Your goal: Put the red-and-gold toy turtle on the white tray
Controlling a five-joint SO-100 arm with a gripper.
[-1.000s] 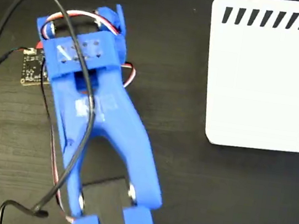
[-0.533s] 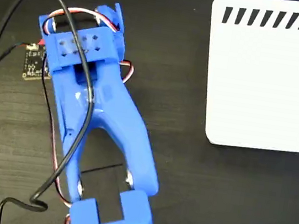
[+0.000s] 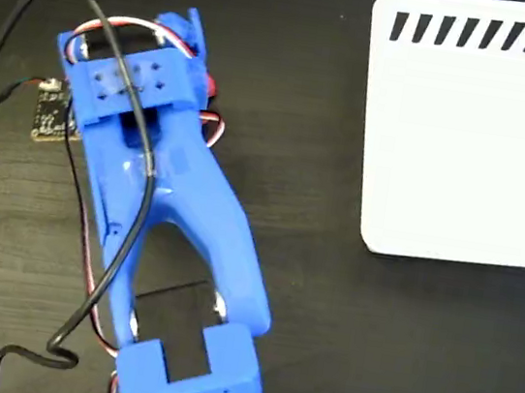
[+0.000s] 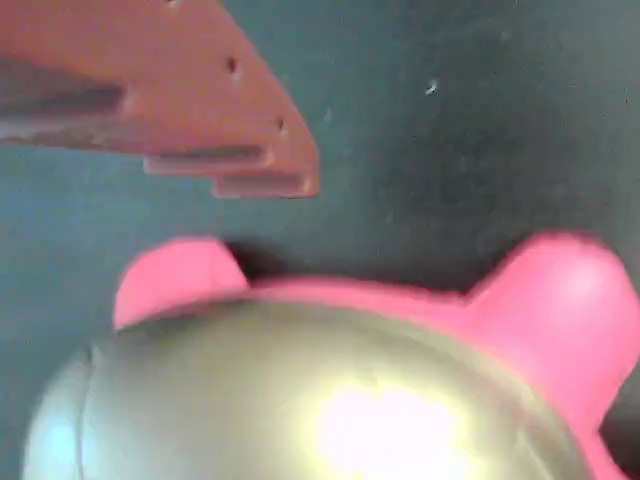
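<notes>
Fixed view: blue arm [image 3: 177,214] lies diagonally across the dark table [image 3: 387,351], its head end at upper left beside a small circuit board [image 3: 49,116]; it hides the gripper there. White tray [image 3: 473,128] sits top right, well apart from the arm. Wrist view: red-and-gold toy turtle [image 4: 330,390] fills the lower frame, gold shell up, on the table. One finger [image 4: 190,110] shows above it, apart from it; can't tell how wide the jaws stand or whether they grip anything.
</notes>
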